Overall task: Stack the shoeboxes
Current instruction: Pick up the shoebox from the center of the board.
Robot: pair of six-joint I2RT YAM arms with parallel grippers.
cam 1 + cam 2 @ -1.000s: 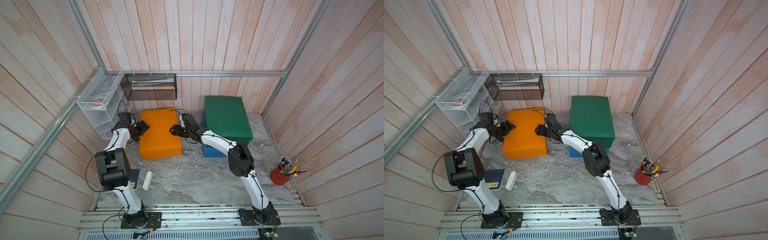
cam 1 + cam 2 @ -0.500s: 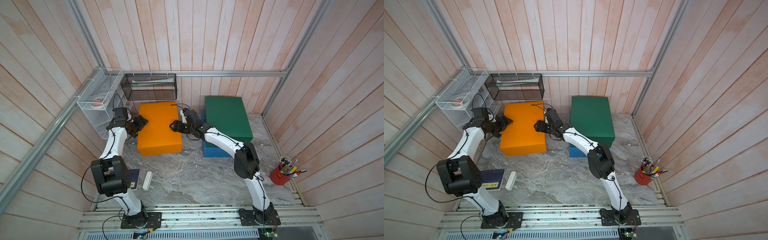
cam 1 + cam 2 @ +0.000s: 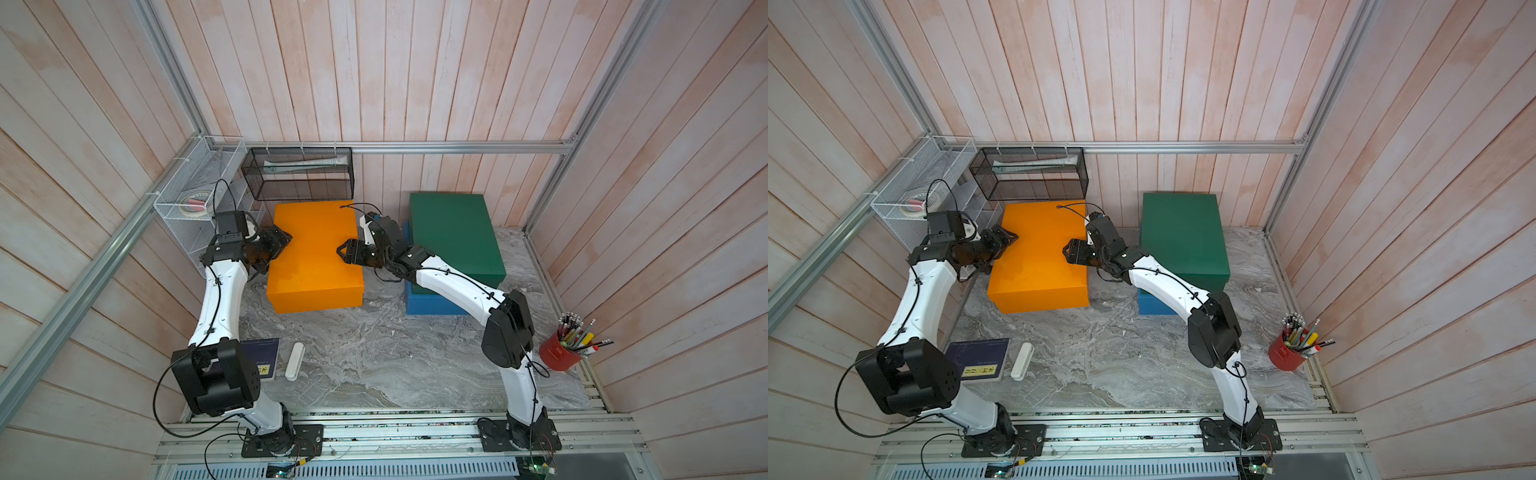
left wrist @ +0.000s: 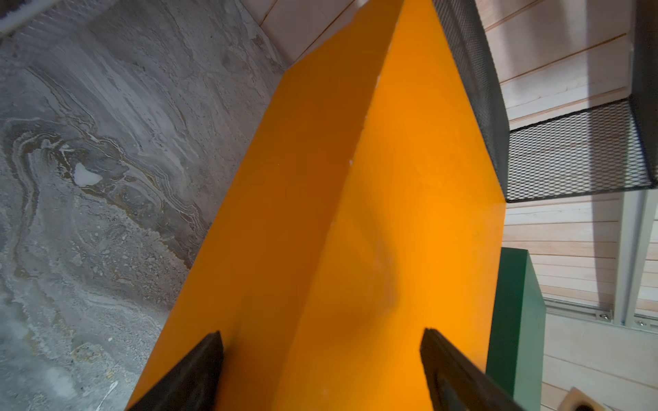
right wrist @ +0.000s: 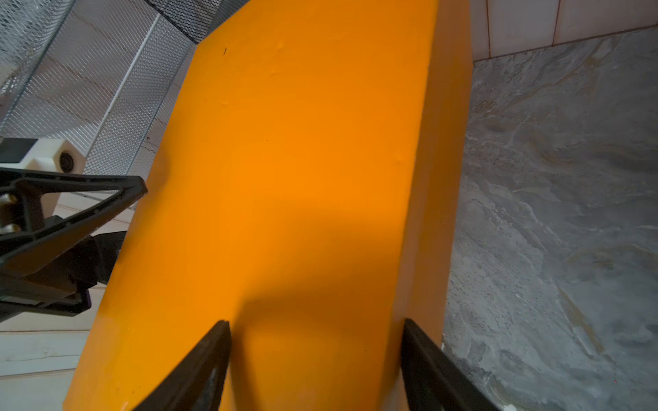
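**Top views.** I am resting my left gripper (image 3: 286,241) against the left side wall of the orange shoebox (image 3: 316,257), jaws spread, nothing pinched between them; I am resting my right gripper (image 3: 340,252) against the opposite side wall, jaws likewise spread. The orange shoebox is sitting between the two, close under the black mesh basket (image 3: 299,189) on the back wall; I cannot tell whether its base is clear of the marble table (image 3: 374,365). The green shoebox (image 3: 453,237) is lying on the blue shoebox (image 3: 428,305), to the right of the orange one and apart from it; both top views are showing this. A dark blue book (image 3: 262,357) and a white bar (image 3: 294,361) are lying near my left base. A red cup of pencils (image 3: 557,353) is standing by the right wall; pale wooden planks are enclosing the cell on three sides.

**Left wrist view.** My fingers (image 4: 199,370) are standing wide apart; the orange shoebox (image 4: 356,231) is filling the space beyond them; marble is showing on one side, mesh basket and green shoebox (image 4: 516,320) on the other.

**Right wrist view.** My fingers (image 5: 210,356) are standing wide apart over the orange lid; the left gripper (image 5: 130,213) is showing at the box's far edge; marble is lying beyond.
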